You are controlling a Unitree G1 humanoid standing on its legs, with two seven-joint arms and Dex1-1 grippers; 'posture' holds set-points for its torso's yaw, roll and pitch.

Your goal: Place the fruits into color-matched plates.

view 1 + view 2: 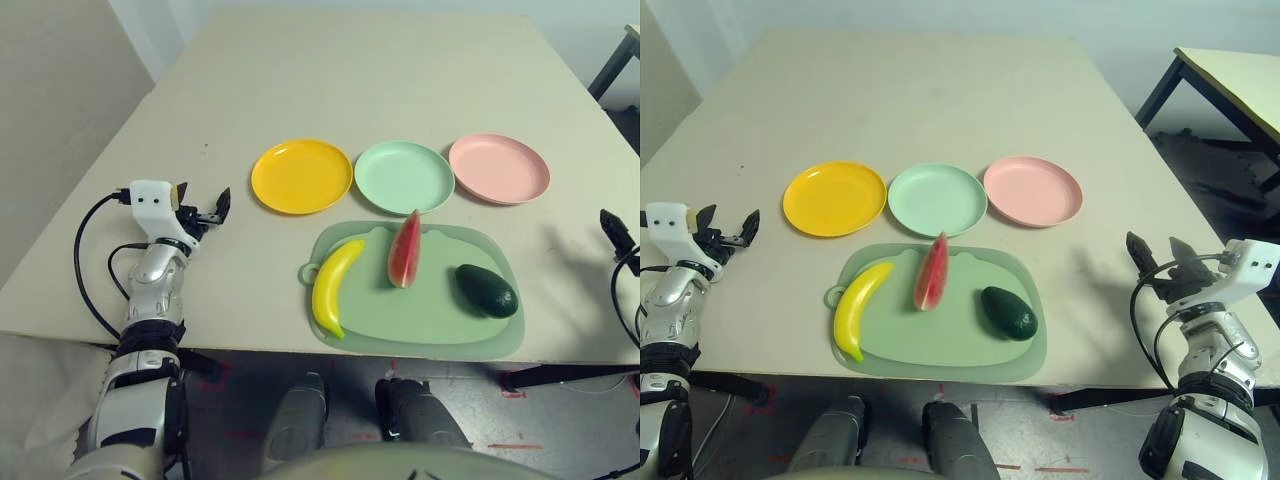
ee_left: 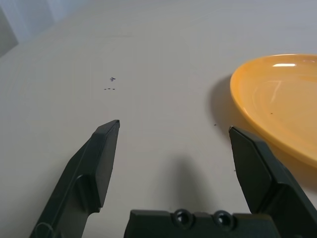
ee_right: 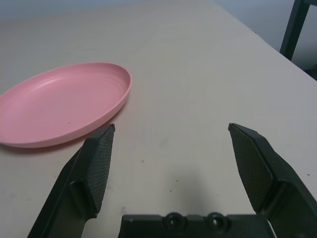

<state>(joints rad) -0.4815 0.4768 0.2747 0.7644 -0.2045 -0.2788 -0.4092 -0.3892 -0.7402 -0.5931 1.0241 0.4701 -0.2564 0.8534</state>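
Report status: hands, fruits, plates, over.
Left hand and right hand open, empty. Banana, watermelon, avocado on mat. Plates bare, nothing blocking.

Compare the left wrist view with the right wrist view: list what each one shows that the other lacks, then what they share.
Left wrist view alone: the edge of the yellow-orange plate, empty, beside the open left gripper, plus a few small dark marks on the table.

Right wrist view alone: the pink plate, also empty, beside the open right gripper, and a dark furniture leg past the table's edge.

Shared: the beige tabletop and a pair of black fingers spread wide, holding nothing.
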